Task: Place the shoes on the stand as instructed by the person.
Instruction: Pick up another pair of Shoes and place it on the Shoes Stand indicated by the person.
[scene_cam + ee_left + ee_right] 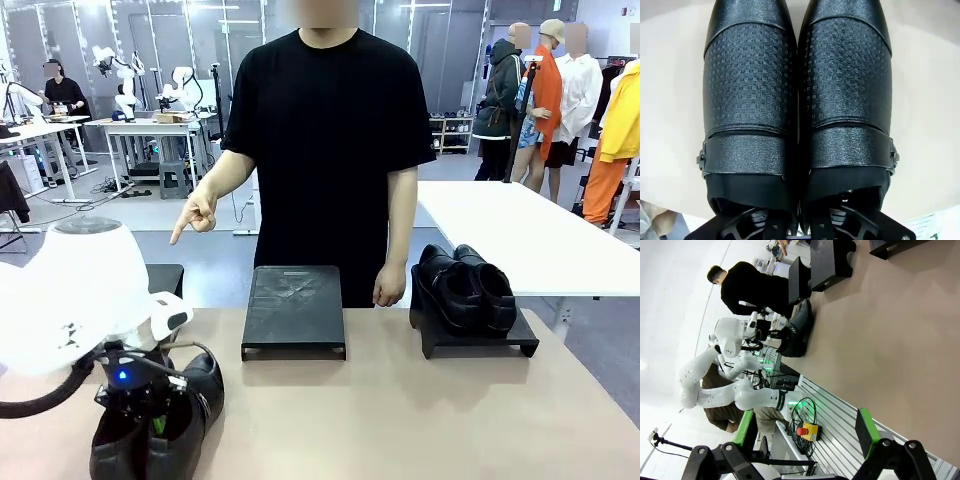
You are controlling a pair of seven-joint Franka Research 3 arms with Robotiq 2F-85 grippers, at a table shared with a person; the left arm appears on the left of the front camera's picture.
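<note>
Shoes (pixel 203 388) on the table's (pixel 400 420) near left lie side by side, so your left gripper (pixel 150 415), a finger in each, looks clamped on their touching inner walls; the person's hand (pixel 198 213) points downward, the middle stand (pixel 293 312) is bare, another pair (pixel 465 288) fills the right stand (pixel 480 346), and your right gripper (pixel 806 422) gapes empty.

— Can you make out the left end effector's (pixel 799 227) fingertips?
— No, they're sunk between the near shoes' (pixel 750 100) dark collars, so the grip is unclear.
— And the toes?
— Cut off by the top edge. From the front, the bottom edge crops the pair.
</note>
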